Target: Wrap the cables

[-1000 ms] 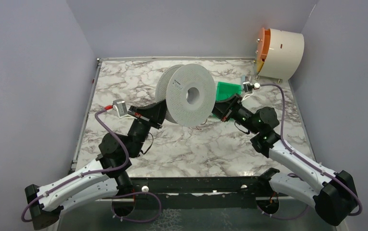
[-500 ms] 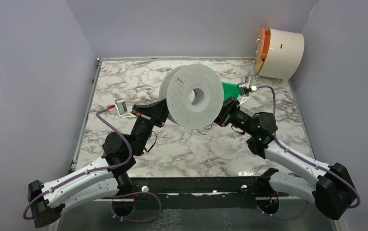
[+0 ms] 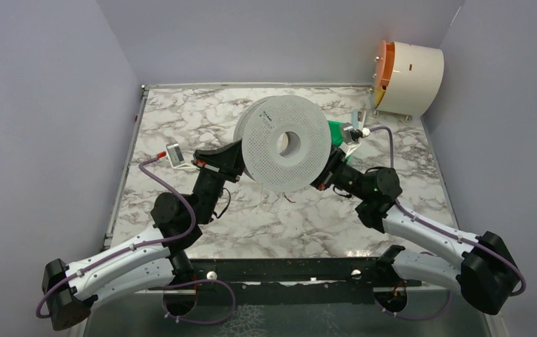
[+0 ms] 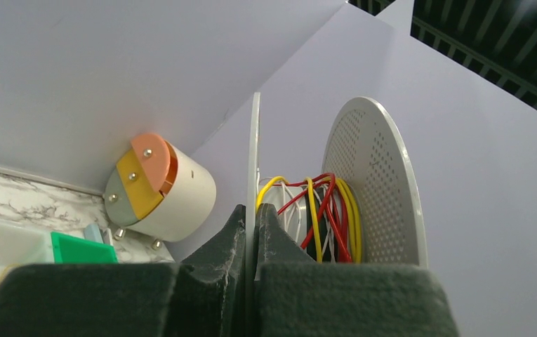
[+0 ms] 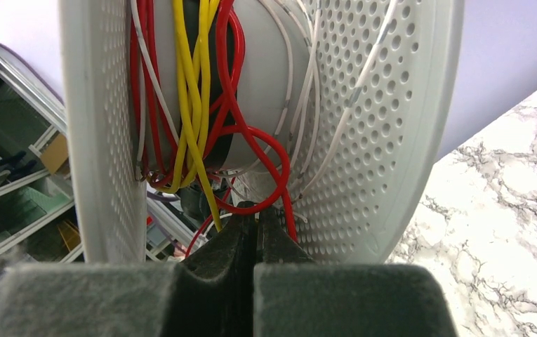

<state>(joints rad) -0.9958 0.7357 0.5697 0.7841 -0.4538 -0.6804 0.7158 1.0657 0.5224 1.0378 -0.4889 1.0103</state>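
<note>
A white perforated spool (image 3: 283,144) stands on edge, held up over the middle of the table. My left gripper (image 3: 241,160) is shut on the rim of one flange (image 4: 253,154), which runs between its tips (image 4: 253,210). Yellow, red, white and black cables (image 4: 321,210) are wound on the core. My right gripper (image 3: 321,175) reaches in between the flanges from the right. Its jaws (image 5: 255,210) are shut, with a red cable loop (image 5: 272,151) pinched at the tips. More yellow and red cables (image 5: 188,105) lie on the core above.
A white drum with an orange face (image 3: 409,77) sits at the back right corner. A green box (image 3: 335,132) lies behind the spool. A thin loose cable end (image 3: 288,196) hangs under the spool. Grey walls close in the left, back and right sides.
The spool has shifted to the right and turned more face-on. The right gripper has moved left and nearer, in under the spool's right edge. The left arm followed the spool.
</note>
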